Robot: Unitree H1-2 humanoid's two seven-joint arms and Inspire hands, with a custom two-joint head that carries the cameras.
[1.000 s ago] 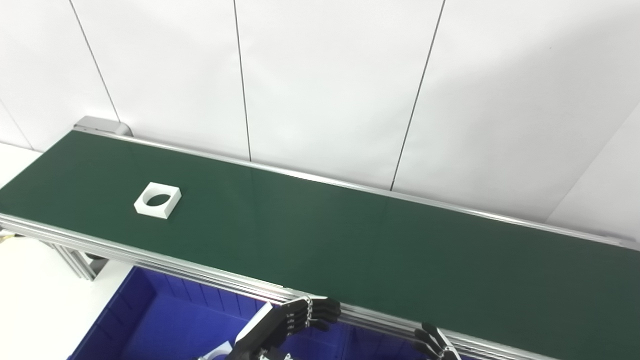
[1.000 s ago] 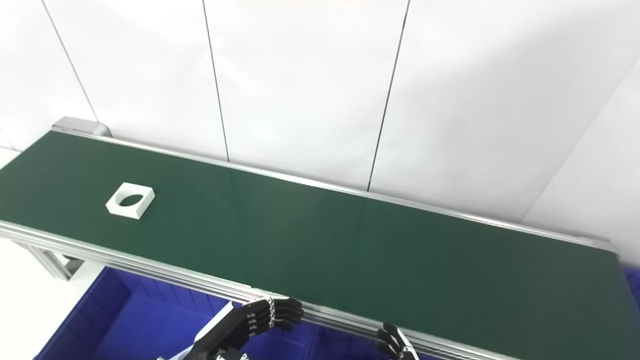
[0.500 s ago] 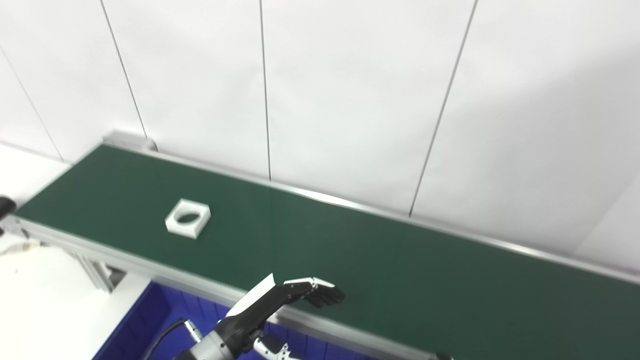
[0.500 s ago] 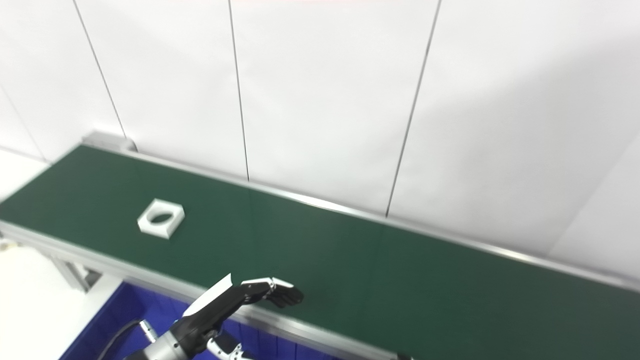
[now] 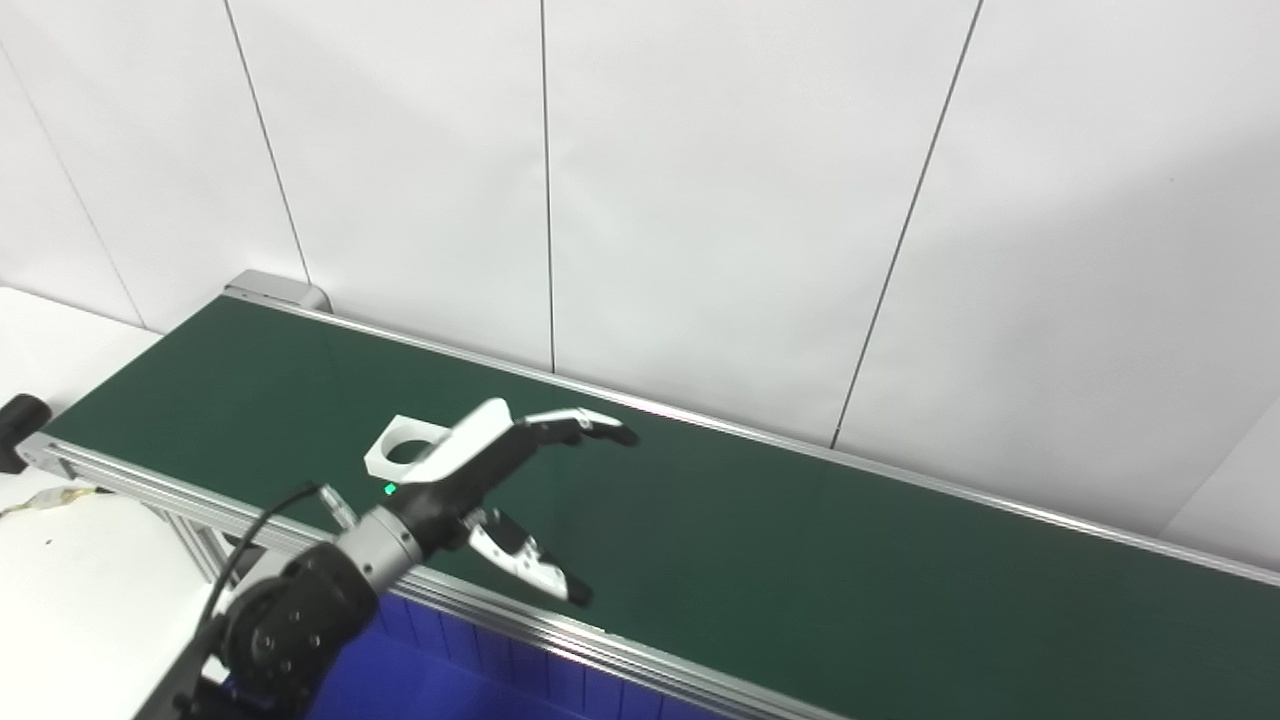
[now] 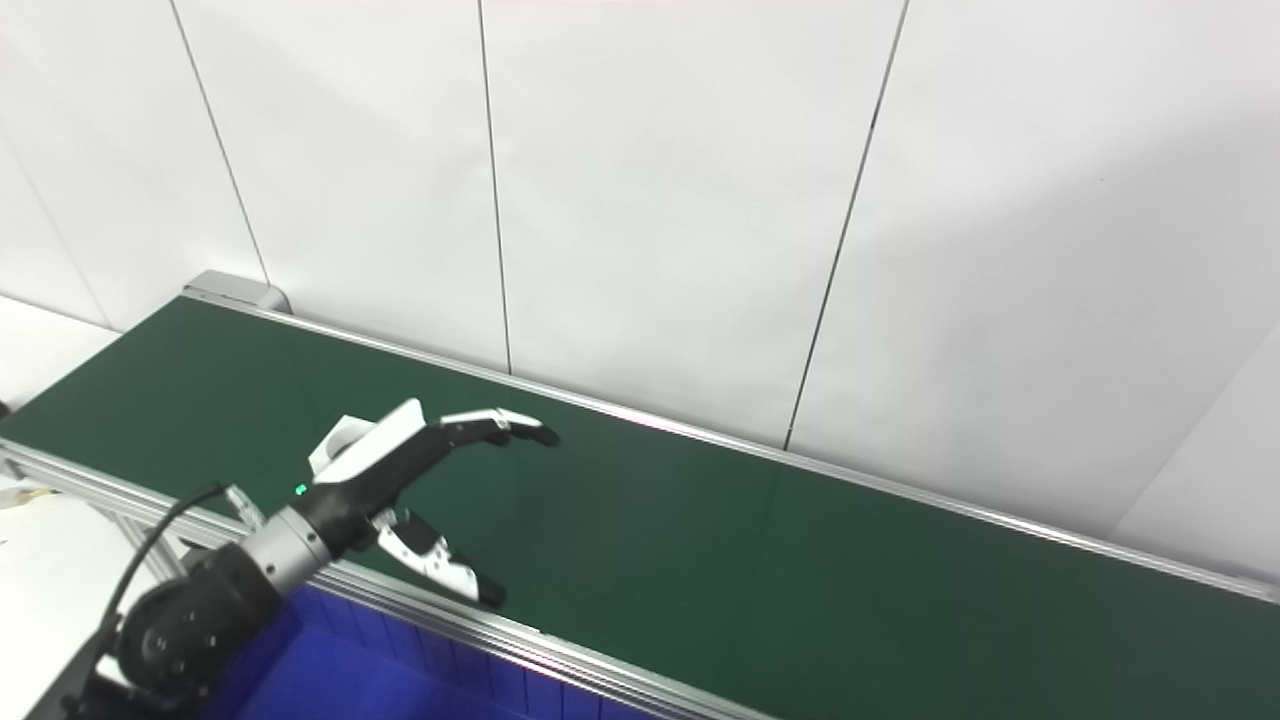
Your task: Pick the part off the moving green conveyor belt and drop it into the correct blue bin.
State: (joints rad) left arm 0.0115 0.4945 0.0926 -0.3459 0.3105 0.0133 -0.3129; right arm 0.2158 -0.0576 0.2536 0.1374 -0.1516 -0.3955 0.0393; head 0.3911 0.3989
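A white square part with a round hole (image 5: 398,449) lies flat on the green conveyor belt (image 5: 800,540), toward its left end. My left hand (image 5: 500,480) is raised over the belt just right of the part and in front of it, partly hiding it. The hand is open, fingers stretched toward the wall and thumb spread toward the near rail, holding nothing. In the right eye view the hand (image 6: 420,490) hides most of the part (image 6: 340,437). My right hand is out of view.
A blue bin (image 5: 430,680) sits below the belt's near aluminium rail (image 5: 560,630). A white panelled wall runs close behind the belt. A white table surface (image 5: 70,600) lies at the lower left, with a cable on it.
The camera has shifted. My left hand rose from the near rail up over the belt and opened beside the part. The part rode rightward along the belt. The right hand left the picture.
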